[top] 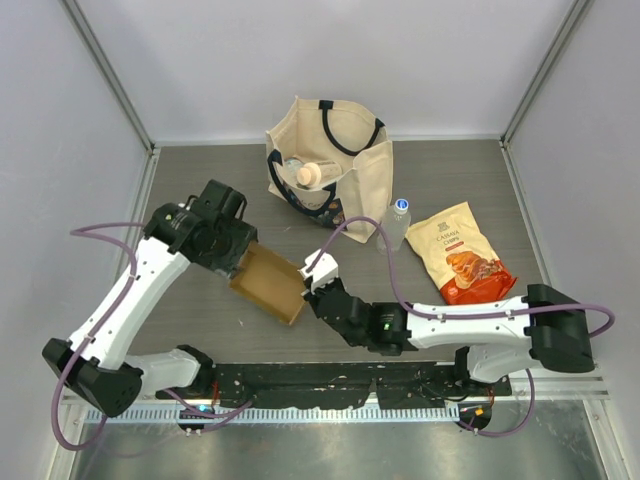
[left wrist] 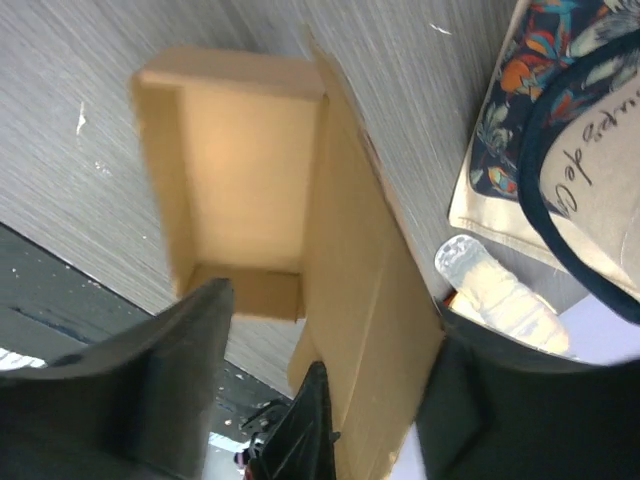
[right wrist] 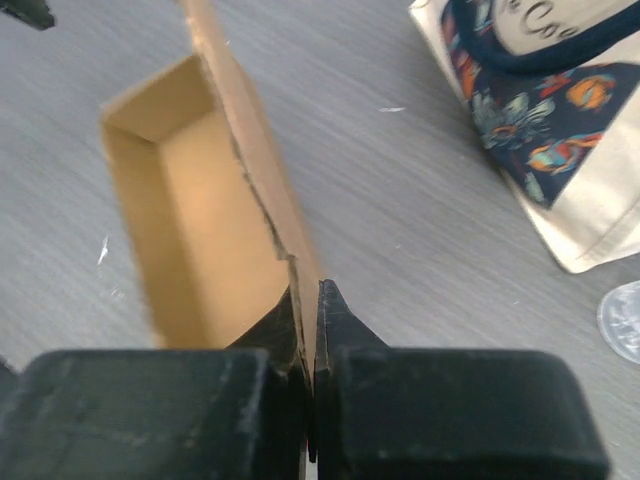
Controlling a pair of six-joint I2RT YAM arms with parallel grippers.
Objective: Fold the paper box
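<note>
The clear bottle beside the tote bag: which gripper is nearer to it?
Right. The right gripper pinches the paper box wall, on the side toward the clear bottle; the left gripper is at the box's farther side.

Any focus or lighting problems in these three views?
Top external: sharp, evenly lit, soft shadows only. Left wrist: the paper box looks soft, and the left hand is a dark blur. Right wrist: the right hand is out of focus up close; the table grain is sharp.
</note>
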